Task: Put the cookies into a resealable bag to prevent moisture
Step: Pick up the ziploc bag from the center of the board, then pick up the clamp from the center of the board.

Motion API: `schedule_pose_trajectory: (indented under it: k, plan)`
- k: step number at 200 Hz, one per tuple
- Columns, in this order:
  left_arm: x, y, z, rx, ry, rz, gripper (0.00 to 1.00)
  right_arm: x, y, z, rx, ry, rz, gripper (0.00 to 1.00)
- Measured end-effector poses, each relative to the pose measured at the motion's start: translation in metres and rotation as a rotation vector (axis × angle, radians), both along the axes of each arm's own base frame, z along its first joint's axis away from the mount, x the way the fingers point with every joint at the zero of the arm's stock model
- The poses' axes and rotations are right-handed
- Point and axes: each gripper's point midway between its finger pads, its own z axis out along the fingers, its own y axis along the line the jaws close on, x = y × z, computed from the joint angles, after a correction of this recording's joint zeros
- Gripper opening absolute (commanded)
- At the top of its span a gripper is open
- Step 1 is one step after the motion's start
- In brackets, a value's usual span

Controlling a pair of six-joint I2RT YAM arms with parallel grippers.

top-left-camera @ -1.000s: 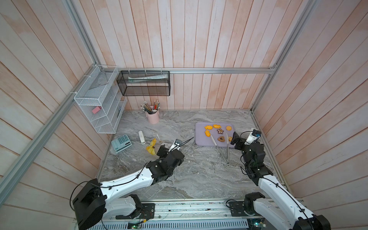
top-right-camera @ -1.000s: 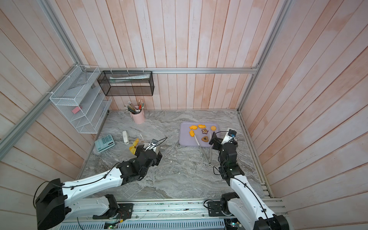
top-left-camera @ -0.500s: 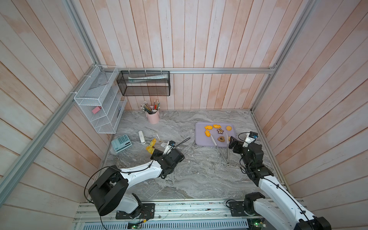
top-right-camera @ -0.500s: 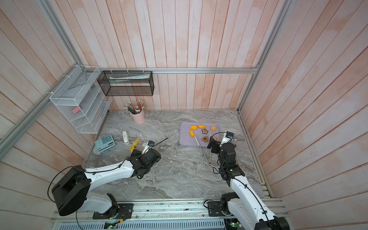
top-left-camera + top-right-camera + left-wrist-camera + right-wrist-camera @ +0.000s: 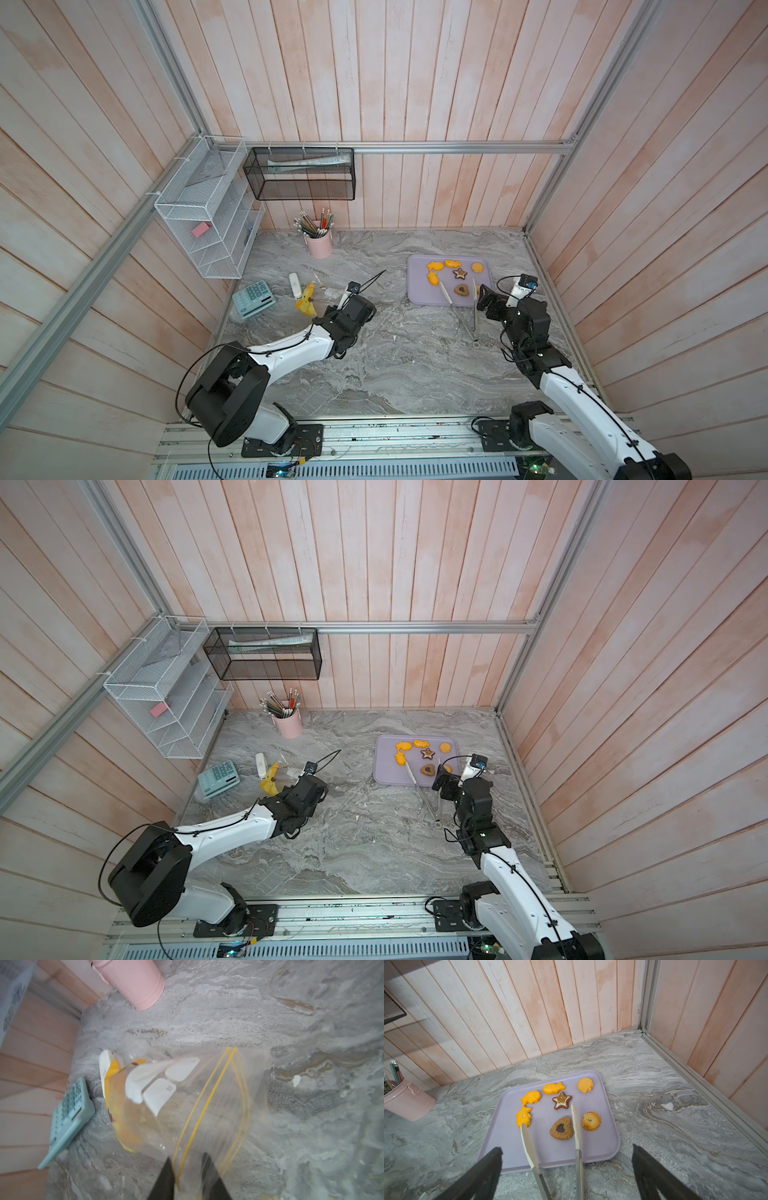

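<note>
Far left on the table [image 5: 415,365], beside the calculator [image 5: 68,1118], the left gripper [image 5: 186,1156] has come down from mid-table to the resealable bag [image 5: 207,1095]. Its jaws, wide apart a second ago, are now pinched on the clear edge near the yellow seal strip, so the crumpled bag looks ready to be lifted or held open. Further right, the cookies [image 5: 561,1130] all lie on the lilac tray [image 5: 604,1147], none bagged, and the right gripper [image 5: 566,1147] remains spread wide just short of the tongs [image 5: 577,1126], holding nothing.
</note>
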Motion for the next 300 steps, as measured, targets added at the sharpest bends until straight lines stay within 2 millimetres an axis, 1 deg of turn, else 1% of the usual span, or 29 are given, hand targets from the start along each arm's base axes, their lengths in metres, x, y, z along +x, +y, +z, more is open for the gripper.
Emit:
schedule_pose_trajectory:
  k: [4, 52, 86, 106, 119, 139, 152, 162, 181, 195, 216, 250, 263, 286, 300]
  plan:
    - [0.001, 0.0, 0.0, -0.005, 0.003, 0.0, 0.0, 0.0, 0.001, 0.0, 0.0, 0.005, 0.004, 0.98]
    - [0.019, -0.001, 0.013, -0.13, 0.016, 0.015, 0.0, 0.006, 0.011, 0.003, -0.006, 0.088, 0.056, 0.98]
    - [0.029, -0.005, 0.024, -0.229, 0.05, 0.007, 0.0, 0.005, 0.018, -0.008, -0.004, 0.198, 0.089, 0.98]
    - [0.036, -0.011, 0.039, -0.289, 0.058, -0.006, 0.0, 0.003, 0.023, -0.023, -0.001, 0.287, 0.112, 0.98]
    - [0.04, -0.018, 0.051, -0.329, 0.055, -0.021, 0.0, 0.002, 0.027, -0.036, -0.002, 0.366, 0.131, 0.98]
    - [0.048, -0.031, 0.063, -0.379, 0.059, -0.04, 0.0, 0.001, 0.032, -0.066, -0.012, 0.532, 0.148, 0.98]
    - [0.051, -0.037, 0.064, -0.4, 0.072, -0.046, 0.0, -0.001, 0.034, -0.088, -0.028, 0.627, 0.151, 0.98]
    - [0.053, -0.04, 0.061, -0.41, 0.085, -0.047, 0.0, -0.007, 0.035, -0.104, -0.041, 0.693, 0.154, 0.98]
    - [0.052, -0.042, 0.053, -0.411, 0.114, -0.047, 0.0, -0.016, 0.037, -0.124, -0.056, 0.778, 0.167, 0.98]
    - [0.051, -0.042, 0.047, -0.409, 0.135, -0.045, 0.0, -0.015, 0.039, -0.133, -0.064, 0.811, 0.174, 0.98]
    - [0.053, -0.037, 0.044, -0.411, 0.146, -0.034, 0.0, -0.009, 0.043, -0.144, -0.075, 0.846, 0.183, 0.98]
    - [0.059, -0.03, 0.048, -0.425, 0.135, -0.017, 0.0, 0.0, 0.048, -0.165, -0.101, 0.878, 0.191, 0.97]
    - [0.061, -0.029, 0.05, -0.431, 0.13, -0.014, 0.0, 0.003, 0.048, -0.173, -0.118, 0.882, 0.187, 0.94]
    - [0.062, -0.028, 0.05, -0.435, 0.127, -0.013, 0.0, 0.018, 0.048, -0.173, -0.142, 0.835, 0.171, 0.89]
    - [0.062, -0.028, 0.05, -0.436, 0.126, -0.012, 0.0, 0.024, 0.048, -0.173, -0.159, 0.813, 0.164, 0.81]
